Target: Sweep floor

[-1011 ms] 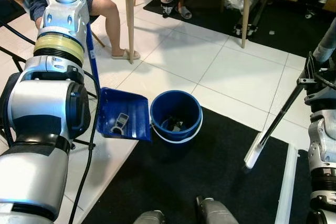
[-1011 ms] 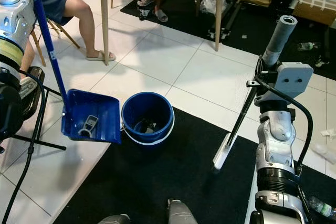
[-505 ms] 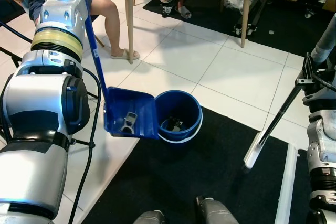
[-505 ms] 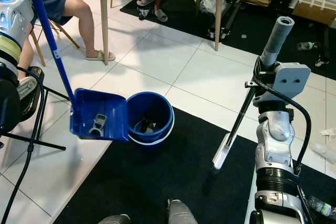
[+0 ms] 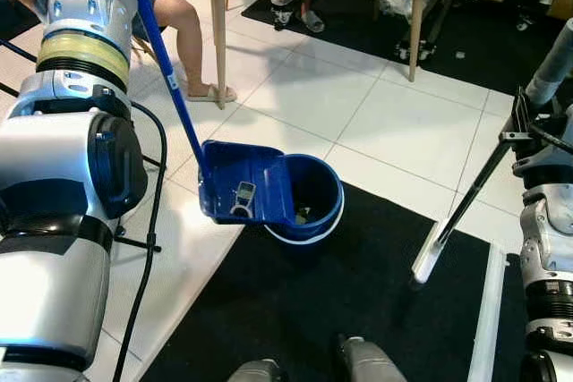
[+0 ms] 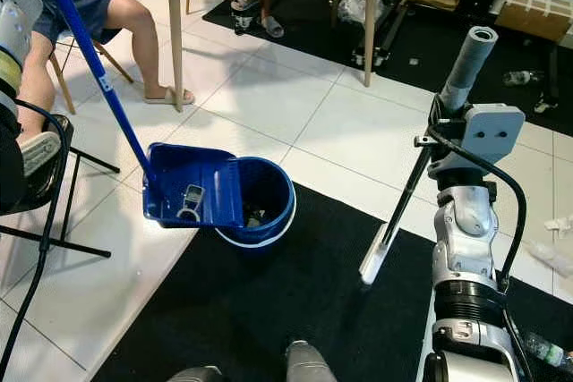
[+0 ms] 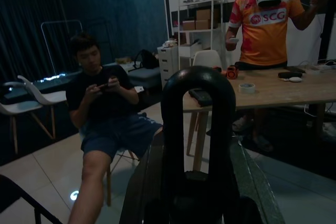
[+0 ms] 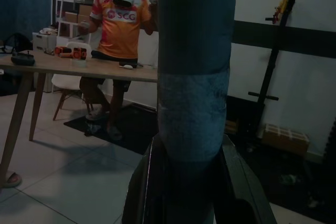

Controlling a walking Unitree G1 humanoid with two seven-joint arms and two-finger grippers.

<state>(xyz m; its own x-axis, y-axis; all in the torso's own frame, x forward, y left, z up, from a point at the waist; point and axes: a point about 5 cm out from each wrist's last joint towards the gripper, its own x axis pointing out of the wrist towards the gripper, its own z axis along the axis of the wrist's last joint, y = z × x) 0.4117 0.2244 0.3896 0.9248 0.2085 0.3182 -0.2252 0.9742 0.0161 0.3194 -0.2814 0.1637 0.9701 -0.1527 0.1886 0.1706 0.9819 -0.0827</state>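
The black mat (image 5: 358,292) is lying broad before the robot, white tiles beyond. The blue bucket (image 6: 273,212) is sitting on the mat's edge. The blue dustpan (image 6: 192,185) is hanging over the bucket's rim, its handle pinched between the left gripper (image 7: 197,203) fingers. The right gripper (image 8: 191,192) is clamping the broom handle (image 8: 194,66), broom head (image 6: 374,259) resting on the mat beside open floor.

Home room, wooden table (image 6: 175,6), storage shelves (image 7: 197,17)
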